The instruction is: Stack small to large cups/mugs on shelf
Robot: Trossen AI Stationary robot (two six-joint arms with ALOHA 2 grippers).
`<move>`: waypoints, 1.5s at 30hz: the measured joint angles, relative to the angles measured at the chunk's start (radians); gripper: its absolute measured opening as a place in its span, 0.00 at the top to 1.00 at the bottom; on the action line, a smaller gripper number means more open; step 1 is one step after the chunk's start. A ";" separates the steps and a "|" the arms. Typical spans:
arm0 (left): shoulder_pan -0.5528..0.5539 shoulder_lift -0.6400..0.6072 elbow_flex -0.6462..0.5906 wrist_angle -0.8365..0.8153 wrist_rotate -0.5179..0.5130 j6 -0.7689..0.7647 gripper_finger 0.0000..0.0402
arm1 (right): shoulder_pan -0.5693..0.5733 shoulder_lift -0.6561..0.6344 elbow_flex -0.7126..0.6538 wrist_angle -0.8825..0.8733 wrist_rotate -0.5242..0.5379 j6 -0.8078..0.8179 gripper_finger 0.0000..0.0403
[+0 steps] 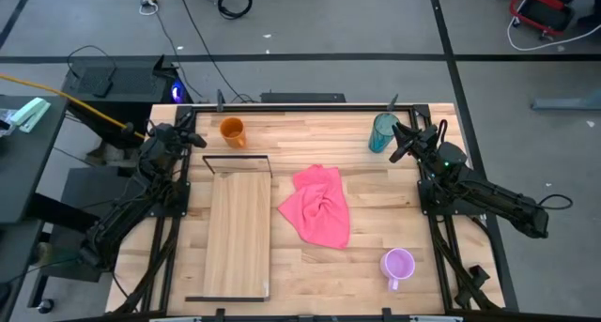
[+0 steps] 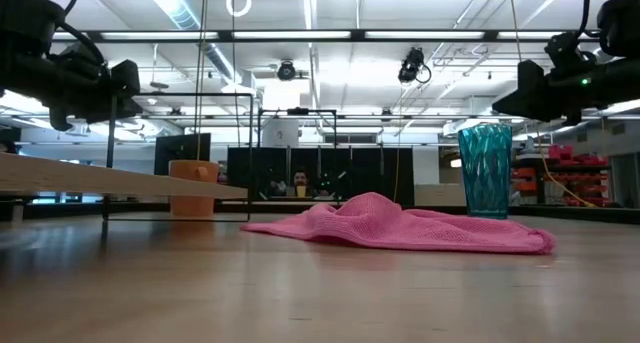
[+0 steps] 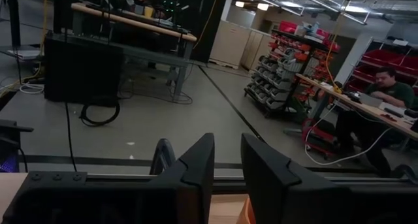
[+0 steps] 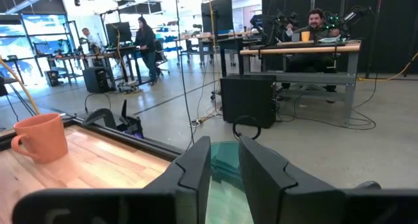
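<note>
Both arms are dark, near-black, built from jointed tubular links with blocky housings; black cables loop along each arm. The right arm carries a small green indicator light near its wrist; the left arm shows what may be a similar light, though this is unclear. Each gripper has two broad, flat, matte black fingers (image 3: 196,172) with angular tips.

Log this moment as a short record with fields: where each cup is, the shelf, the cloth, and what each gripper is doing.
orange mug: far left of table, beyond the shelf
teal tumbler: far right, upright
purple mug: near right of table
shelf: left of centre, no cups on it
pink cloth: crumpled mid-table
left gripper: beside orange mug, empty
right gripper: beside teal tumbler, empty
</note>
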 joint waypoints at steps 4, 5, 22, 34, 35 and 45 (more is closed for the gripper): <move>0.000 0.000 0.000 0.002 0.000 -0.082 0.77 | 0.000 0.000 0.000 0.000 0.000 0.000 0.78; 0.000 0.000 0.000 0.003 0.000 -0.101 0.77 | 0.000 0.000 0.000 0.000 0.000 0.000 0.78; 0.000 0.000 0.000 0.003 0.000 -0.095 0.77 | 0.000 0.000 0.000 0.000 0.000 0.000 0.78; 0.000 0.000 0.002 0.004 0.000 -0.095 0.79 | 0.000 0.000 0.000 0.000 0.000 0.000 0.78; 0.000 0.000 0.002 0.004 0.000 -0.094 0.79 | 0.000 0.000 0.000 0.000 0.000 0.000 0.78; 0.000 0.000 0.002 0.004 0.000 -0.095 0.78 | 0.000 0.000 0.000 0.000 0.000 0.000 0.78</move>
